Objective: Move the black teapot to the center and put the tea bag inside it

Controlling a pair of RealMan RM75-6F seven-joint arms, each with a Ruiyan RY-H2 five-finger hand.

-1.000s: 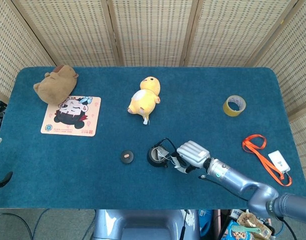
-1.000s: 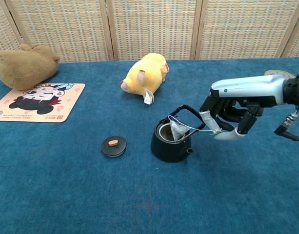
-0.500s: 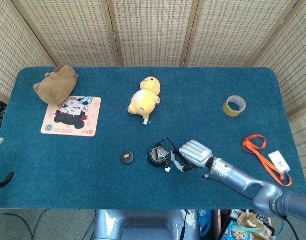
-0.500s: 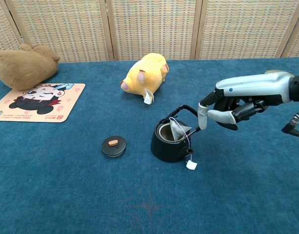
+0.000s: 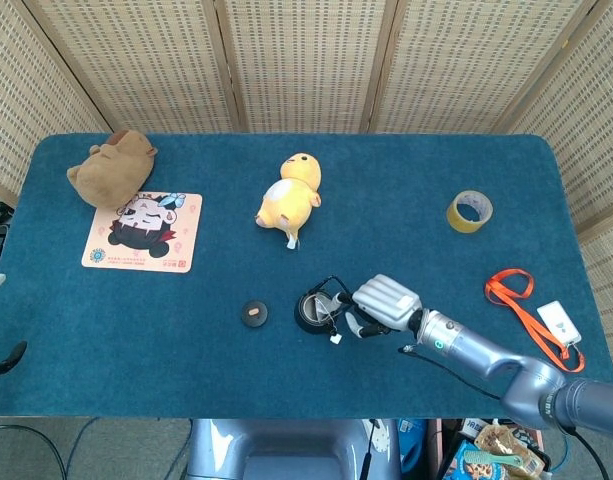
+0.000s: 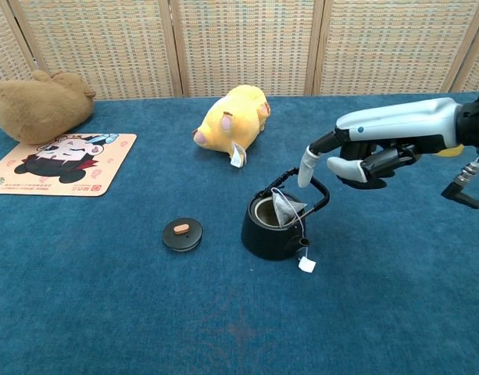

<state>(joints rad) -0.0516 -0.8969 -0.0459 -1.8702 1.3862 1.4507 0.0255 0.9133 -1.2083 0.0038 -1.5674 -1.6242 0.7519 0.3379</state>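
The black teapot point(image 6: 272, 228) stands lidless near the table's middle front, also seen in the head view as the teapot point(image 5: 311, 312). The tea bag point(image 6: 286, 208) sits in its opening, leaning on the rim. Its string runs over the side to the white tag point(image 6: 306, 264), which lies on the cloth by the spout. The round lid point(image 6: 182, 233) rests to the pot's left. My right hand point(image 6: 360, 153) hovers just right of the pot's raised handle and holds nothing; one fingertip point(image 6: 306, 166) is stretched out close to the handle. My left hand is partly seen at the head view's left edge.
A yellow plush point(image 6: 230, 117) lies behind the pot. A brown plush point(image 6: 40, 98) and a cartoon mat point(image 6: 63, 164) are at the far left. A tape roll point(image 5: 469, 211), an orange lanyard point(image 5: 516, 295) and a white card point(image 5: 559, 320) lie on the right.
My right hand let go of the tea bag's string, and the tag dropped onto the cloth beside the pot. The hand then opened and rose leftward toward the handle.
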